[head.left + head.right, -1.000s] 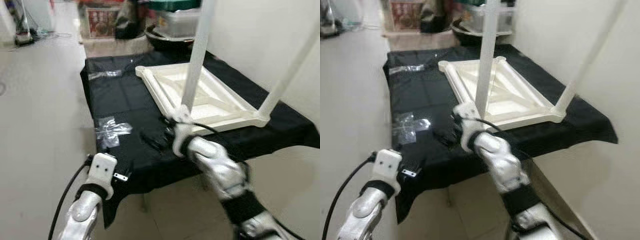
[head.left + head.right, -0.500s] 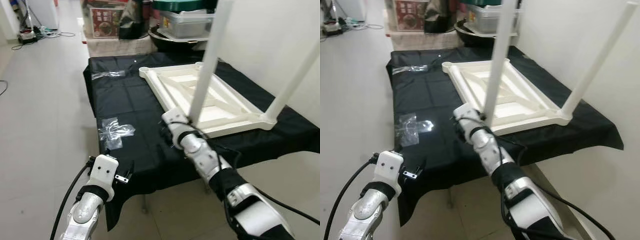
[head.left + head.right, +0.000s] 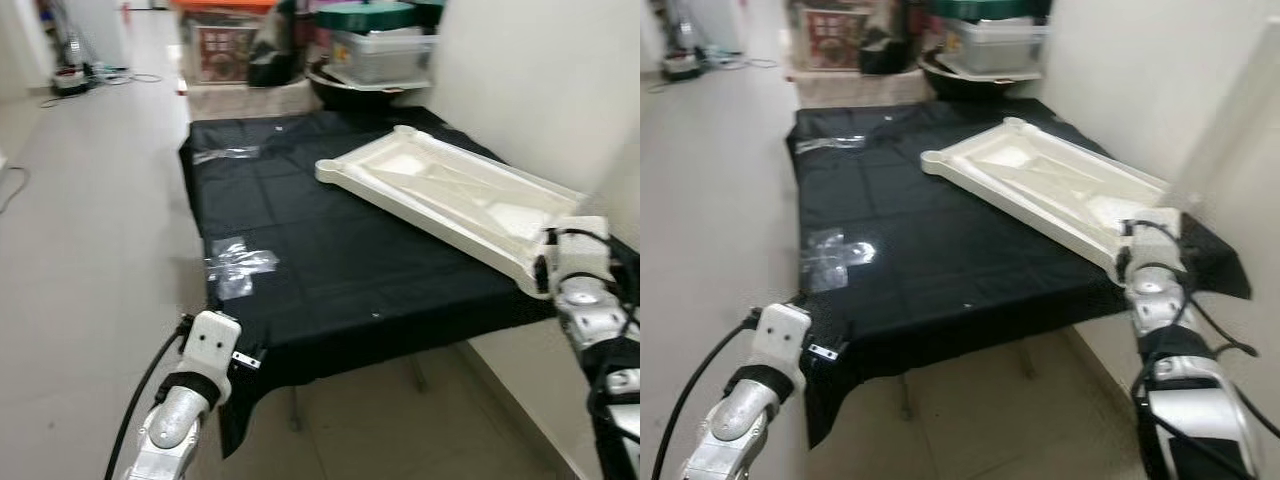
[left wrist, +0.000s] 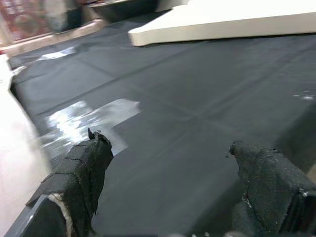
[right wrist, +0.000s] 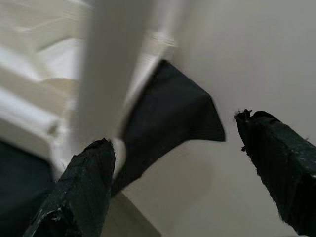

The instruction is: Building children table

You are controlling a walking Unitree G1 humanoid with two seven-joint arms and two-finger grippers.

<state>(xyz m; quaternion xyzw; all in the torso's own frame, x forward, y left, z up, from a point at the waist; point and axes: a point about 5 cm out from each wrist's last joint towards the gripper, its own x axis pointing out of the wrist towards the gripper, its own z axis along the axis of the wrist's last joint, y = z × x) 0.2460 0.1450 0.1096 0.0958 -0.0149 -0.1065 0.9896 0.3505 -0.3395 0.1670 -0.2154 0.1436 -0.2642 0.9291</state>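
Observation:
The white children's table top [image 3: 450, 200] lies upside down and askew on a table under a black cloth [image 3: 300, 240], its ribbed underside showing. My right gripper [image 5: 177, 173] is open at the top's near right corner, beside a blurred white leg [image 5: 106, 64] and close to the wall. That arm's white wrist [image 3: 575, 262] sits against the corner. My left gripper [image 4: 173, 182] is open with nothing between its fingers [image 4: 79, 173], low at the cloth's front left edge, its wrist [image 3: 210, 340] below the table edge.
Clear plastic wrappers [image 3: 240, 265] lie on the cloth at the left, another [image 3: 225, 153] further back. Bins and boxes [image 3: 380, 50] stand behind the table. A white wall [image 3: 540, 90] runs along the right. Open tiled floor [image 3: 90, 250] lies to the left.
My right arm has swung from the top's near left leg to its near right corner. The white top now lies more askew, and only one upright leg still shows, blurred, at the right edge of the head views.

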